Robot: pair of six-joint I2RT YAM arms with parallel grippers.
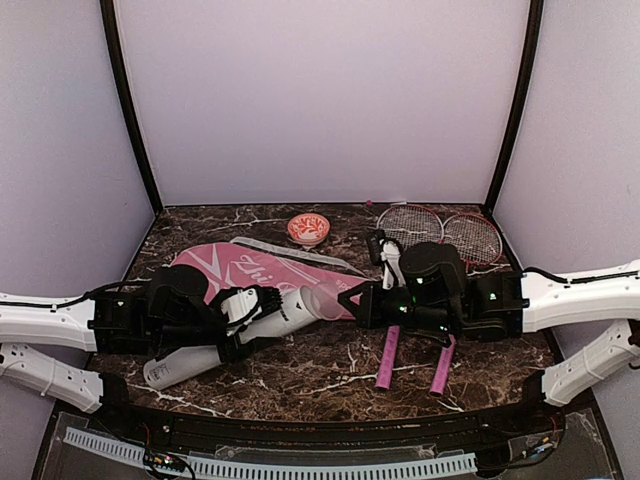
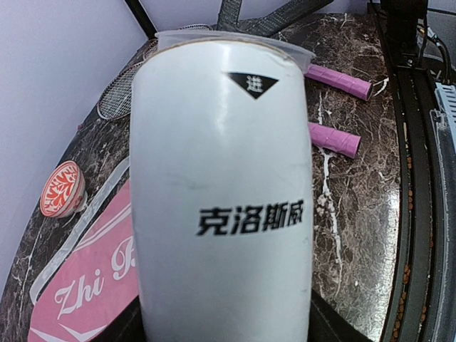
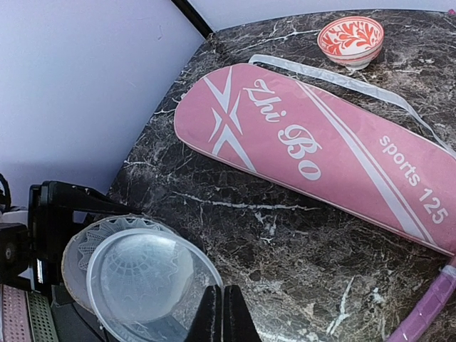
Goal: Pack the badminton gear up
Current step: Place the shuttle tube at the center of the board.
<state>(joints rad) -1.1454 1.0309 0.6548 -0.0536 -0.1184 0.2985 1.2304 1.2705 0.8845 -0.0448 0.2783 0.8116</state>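
My left gripper (image 1: 245,312) holds the long white tube (image 1: 285,312), which lies tilted just above the table; black print fills the left wrist view of the tube (image 2: 221,192). A clear cap (image 3: 149,285) covers its open end, and a white feathered shape shows dimly through it. My right gripper (image 3: 224,313) is shut, its tips at the cap's rim. The pink "Zhi Bo" cover (image 1: 225,265) lies flat behind the tube. Two red-framed rackets (image 1: 440,230) lie at the back right, their pink handles (image 1: 387,357) under my right arm.
A small red-and-white patterned bowl (image 1: 308,229) stands at the back centre, beside the cover's clear strap (image 3: 335,78). Purple walls close in the table on three sides. A black rail (image 2: 413,214) runs along the near edge.
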